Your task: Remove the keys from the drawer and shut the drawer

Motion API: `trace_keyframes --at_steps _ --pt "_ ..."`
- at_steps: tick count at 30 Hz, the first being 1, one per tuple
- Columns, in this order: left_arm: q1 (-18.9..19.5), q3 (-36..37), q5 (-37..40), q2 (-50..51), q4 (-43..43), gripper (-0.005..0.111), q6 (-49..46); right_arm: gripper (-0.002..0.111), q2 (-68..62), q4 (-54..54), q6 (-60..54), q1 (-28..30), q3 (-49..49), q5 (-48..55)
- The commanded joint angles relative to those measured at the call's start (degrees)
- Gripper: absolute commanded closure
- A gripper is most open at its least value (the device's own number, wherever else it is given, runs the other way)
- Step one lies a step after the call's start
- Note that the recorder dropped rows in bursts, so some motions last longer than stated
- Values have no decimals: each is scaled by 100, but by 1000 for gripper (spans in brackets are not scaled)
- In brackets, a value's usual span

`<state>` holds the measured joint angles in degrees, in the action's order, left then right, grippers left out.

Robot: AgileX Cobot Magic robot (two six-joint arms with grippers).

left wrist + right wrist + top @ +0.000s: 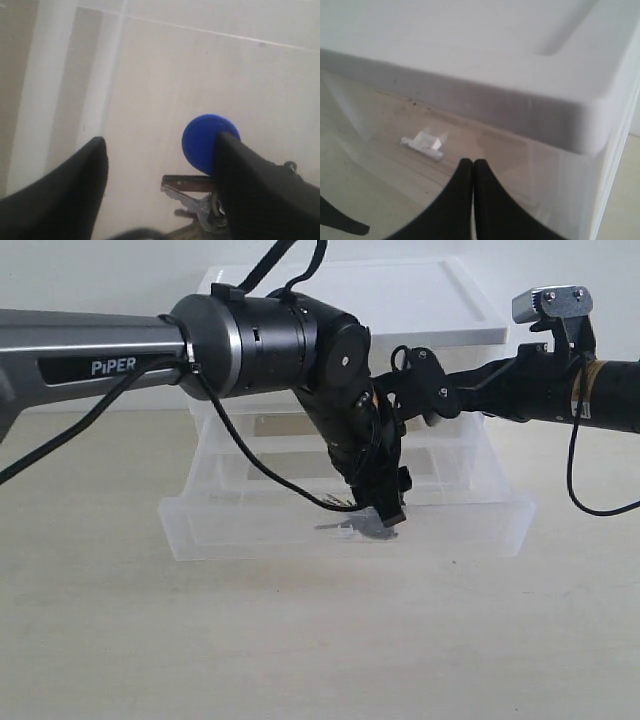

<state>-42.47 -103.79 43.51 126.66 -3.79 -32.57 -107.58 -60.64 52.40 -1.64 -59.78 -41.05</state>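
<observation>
The drawer (250,530), wide and clear, stands pulled out at the bottom of the plastic unit. The keys (352,530) lie on its floor near the middle. My left gripper (388,512) reaches down into the drawer right at them. In the left wrist view the keys (202,145) show a round blue head and silver blades. They lie between the wide-apart fingers of the left gripper (161,139), close against one finger (250,185) that covers part of them. My right gripper (472,162) is shut on nothing, up by the unit's front.
The unit's white lid (400,300) sits above two smaller clear drawers. A small white tab handle (422,145) shows just ahead of the right fingers. The right arm (520,390) comes in from the right at lid height. The unit stands on a pale wooden table (300,640).
</observation>
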Motion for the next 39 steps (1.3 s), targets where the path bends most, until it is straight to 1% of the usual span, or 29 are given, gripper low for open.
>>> trace_keyframes --at_steps 1,3,4,9,13,16,17,19,21,22,27,29,30,31,32,33,34,37,39 --pt "-69 178 1369 -108 507 55 -1294 108 -39 743 -8 112 -150 560" --pt "-69 178 1451 -179 920 55 -2039 108 -39 743 -8 112 -150 560" --pt "-69 178 1450 -190 1023 55 -2207 108 -39 743 -8 112 -150 560" --pt "-57 178 1336 -120 999 55 -2185 108 -39 731 -8 112 -150 572" --pt "17 190 1293 -80 894 61 -1836 108 -39 731 3 112 -150 572" --pt "89 190 1311 -120 861 61 -1719 108 -39 731 3 112 -150 572" --pt "131 190 1311 -120 717 61 -1590 108 -39 731 3 112 -150 572" --pt "160 190 1325 -110 106 61 -1173 108 -39 731 -7 112 -150 572" --pt "205 190 1143 -101 -489 61 -554 108 -39 731 -7 112 -150 572" --pt "238 190 1008 -101 -609 61 -383 108 -39 731 -7 112 -150 572" --pt "391 190 445 -206 -632 61 -124 108 -39 731 -7 112 -150 572" --pt "403 190 499 -303 -514 61 -287 108 -39 731 -7 112 -150 572" --pt "403 190 624 -420 -154 61 -666 108 -39 731 -7 112 -150 572" --pt "403 190 648 -499 72 61 -854 108 -39 731 -7 112 -150 572" --pt "403 190 661 -673 634 61 -1280 108 -39 731 -7 112 -150 572" --pt "403 190 694 -749 851 61 -1477 108 -39 731 -7 112 -150 572" --pt "403 190 909 -905 1275 61 -1791 108 -39 731 -7 112 -150 572" --pt "403 190 1471 -934 1374 61 -1994 108 -39 731 -7 112 -150 572" --pt "431 190 1480 -772 1192 61 -2012 108 -39 731 4 112 -150 572"
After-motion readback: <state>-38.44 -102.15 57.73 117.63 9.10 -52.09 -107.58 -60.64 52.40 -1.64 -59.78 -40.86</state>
